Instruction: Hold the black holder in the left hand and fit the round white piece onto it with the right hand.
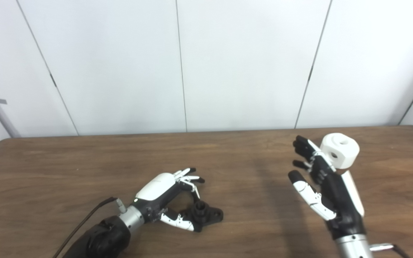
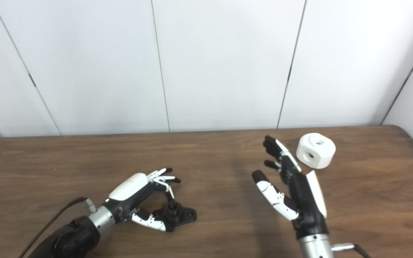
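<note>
Right hand point(image 2: 292, 190), nearest the viewer, is raised with fingers spread and empty; the round white piece point(image 2: 316, 150) sits on the table just beyond its fingertips, to their right. Left hand point(image 2: 138, 193) curls loosely around the black holder point(image 2: 177, 214), grip uncertain.

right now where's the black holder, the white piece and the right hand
black holder point(image 1: 206, 212), left eye view, on its raised round post
round white piece point(image 2: 316, 150), right eye view, on its front face near the side hole
right hand point(image 2: 296, 193), right eye view, on the dark palm
</note>
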Robot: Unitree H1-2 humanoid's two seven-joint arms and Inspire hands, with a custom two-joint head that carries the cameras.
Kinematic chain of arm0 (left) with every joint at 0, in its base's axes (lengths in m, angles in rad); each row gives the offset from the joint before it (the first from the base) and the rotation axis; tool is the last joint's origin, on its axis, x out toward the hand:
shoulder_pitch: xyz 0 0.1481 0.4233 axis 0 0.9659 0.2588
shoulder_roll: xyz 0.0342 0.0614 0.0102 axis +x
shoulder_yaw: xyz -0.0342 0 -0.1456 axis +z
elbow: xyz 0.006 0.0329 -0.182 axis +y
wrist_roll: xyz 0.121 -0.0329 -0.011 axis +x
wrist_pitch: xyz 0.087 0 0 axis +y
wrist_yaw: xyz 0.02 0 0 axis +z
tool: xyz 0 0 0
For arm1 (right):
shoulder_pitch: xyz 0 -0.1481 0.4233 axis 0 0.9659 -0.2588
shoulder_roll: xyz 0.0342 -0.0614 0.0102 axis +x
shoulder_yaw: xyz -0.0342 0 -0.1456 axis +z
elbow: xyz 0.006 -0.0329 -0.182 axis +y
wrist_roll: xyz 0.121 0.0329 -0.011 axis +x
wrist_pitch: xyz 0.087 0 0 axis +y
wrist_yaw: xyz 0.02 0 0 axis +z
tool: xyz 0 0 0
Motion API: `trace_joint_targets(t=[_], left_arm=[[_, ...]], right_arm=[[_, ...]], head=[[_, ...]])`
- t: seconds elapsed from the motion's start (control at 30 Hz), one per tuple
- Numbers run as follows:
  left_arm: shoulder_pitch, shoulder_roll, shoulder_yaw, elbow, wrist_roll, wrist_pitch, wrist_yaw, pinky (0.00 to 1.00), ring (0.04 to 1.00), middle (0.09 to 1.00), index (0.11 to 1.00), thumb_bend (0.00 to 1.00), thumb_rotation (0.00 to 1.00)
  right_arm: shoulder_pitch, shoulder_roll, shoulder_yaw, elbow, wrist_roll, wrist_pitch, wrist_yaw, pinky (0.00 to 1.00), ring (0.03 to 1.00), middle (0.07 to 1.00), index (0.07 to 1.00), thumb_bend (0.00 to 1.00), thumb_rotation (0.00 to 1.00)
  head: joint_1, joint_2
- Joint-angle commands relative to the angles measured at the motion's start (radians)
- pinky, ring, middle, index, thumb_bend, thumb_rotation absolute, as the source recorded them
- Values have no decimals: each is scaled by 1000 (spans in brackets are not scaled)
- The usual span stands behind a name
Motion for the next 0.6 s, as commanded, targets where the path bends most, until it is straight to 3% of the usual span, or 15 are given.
trace_joint_targets(t=[0.0,0.1,0.23,0.33,0.43,0.57], left_arm=[[-2,-7,-7,14,16,-10,-12,1000,1000,865,481,524,52],[9,-6,-1,4,15,7,-15,1000,1000,866,481,524,52],[19,-6,4,-2,14,10,-15,1000,1000,869,482,523,52],[23,-8,8,3,11,6,-14,1000,1000,868,482,523,52],[28,-12,8,0,25,24,-13,1000,1000,869,482,524,52],[36,-21,12,7,25,20,0,1000,1000,869,482,524,52]], right_arm=[[-23,-12,-24,-42,-25,-42,-28,747,858,867,832,522,350],[-42,-32,-68,-28,-24,-68,-53,725,840,848,813,569,283],[-80,-77,-130,15,-29,-118,-87,709,827,834,789,636,270],[-117,-127,-170,61,-111,-166,-130,731,837,838,778,652,297],[-156,-164,-209,106,-118,-152,-149,761,861,845,772,664,248],[-192,-209,-244,180,-155,-109,-163,716,830,829,759,691,222]], head=[[-4,0],[-7,-2],[-16,-10],[-14,-25],[-5,-34],[-8,-38]])
